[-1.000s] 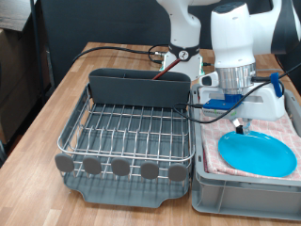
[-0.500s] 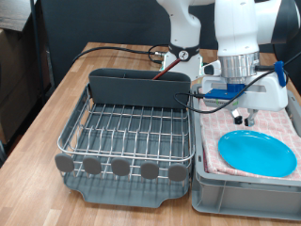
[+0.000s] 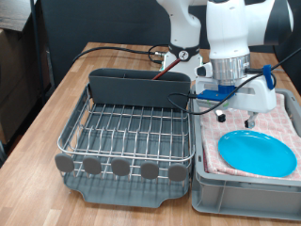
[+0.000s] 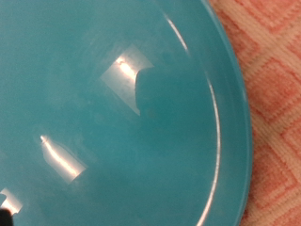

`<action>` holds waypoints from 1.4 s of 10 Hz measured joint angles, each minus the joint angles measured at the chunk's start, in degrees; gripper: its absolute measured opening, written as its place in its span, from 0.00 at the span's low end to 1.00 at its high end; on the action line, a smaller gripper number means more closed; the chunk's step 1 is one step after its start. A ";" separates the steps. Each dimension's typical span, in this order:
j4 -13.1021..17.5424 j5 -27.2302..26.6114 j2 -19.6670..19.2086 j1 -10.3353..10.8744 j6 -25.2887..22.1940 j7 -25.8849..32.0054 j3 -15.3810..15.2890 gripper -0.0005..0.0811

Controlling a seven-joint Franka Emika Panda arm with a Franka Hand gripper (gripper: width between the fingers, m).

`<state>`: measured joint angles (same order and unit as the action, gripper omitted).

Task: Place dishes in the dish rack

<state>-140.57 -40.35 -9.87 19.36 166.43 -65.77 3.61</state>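
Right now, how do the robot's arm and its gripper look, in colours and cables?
The arm has glossy white rounded shells with dark joints. The gripper hangs under a ribbed silver ring, beside a blue part. Black cables trail from it.

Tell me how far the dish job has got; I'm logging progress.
Nothing looks done: the rack shows no dishes in it. The plate still lies on the checked cloth in the bin. The gripper hangs above the plate's far edge, holding nothing visible; its wrist view is filled by the plate. No mug or spoon is in view.
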 joint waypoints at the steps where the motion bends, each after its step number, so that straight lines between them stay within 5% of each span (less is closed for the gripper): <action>1: -0.17 -3.84 -0.03 -0.68 0.18 4.03 -0.94 0.93; 6: -0.01 -18.28 -0.81 -2.44 1.09 19.71 -3.96 0.99; 14: 3.61 -20.61 -4.22 -2.45 0.04 23.03 -4.55 0.99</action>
<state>-136.96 -60.96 -14.08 16.91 166.48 -42.73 -0.95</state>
